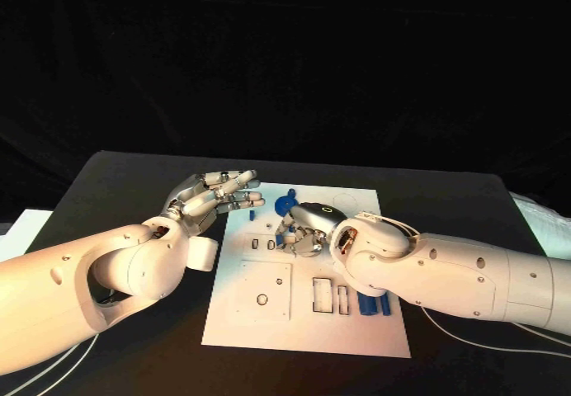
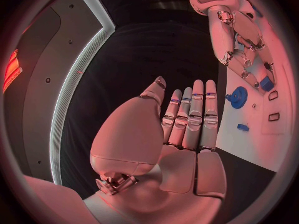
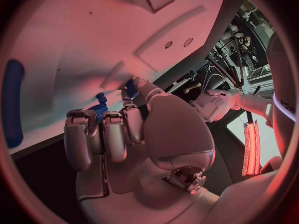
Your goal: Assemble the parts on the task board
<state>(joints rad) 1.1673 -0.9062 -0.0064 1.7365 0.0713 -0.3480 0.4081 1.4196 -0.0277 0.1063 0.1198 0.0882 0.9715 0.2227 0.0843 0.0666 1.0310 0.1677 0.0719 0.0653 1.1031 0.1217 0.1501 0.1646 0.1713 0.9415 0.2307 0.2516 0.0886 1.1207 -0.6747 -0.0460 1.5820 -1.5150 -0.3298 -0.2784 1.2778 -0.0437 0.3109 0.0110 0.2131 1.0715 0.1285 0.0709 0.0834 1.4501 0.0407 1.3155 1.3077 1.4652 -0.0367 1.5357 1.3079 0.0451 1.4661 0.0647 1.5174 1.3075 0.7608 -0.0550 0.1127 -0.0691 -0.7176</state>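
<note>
On the white board (image 1: 238,326) in the middle of the desk (image 1: 119,177), the right hand (image 1: 307,231) curls its fingers around a small blue part (image 3: 98,110), while the left hand (image 1: 214,196) hovers empty with fingers apart beside the board's far left corner.

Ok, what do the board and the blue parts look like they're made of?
The board looks like a thin, stiff white sheet, perhaps plastic or painted metal: flat, matte, with clean cut-out slots. The blue parts look like moulded or printed plastic: solid even colour, dull sheen, and one is a toothed gear. Neither can be settled by look alone.
</note>
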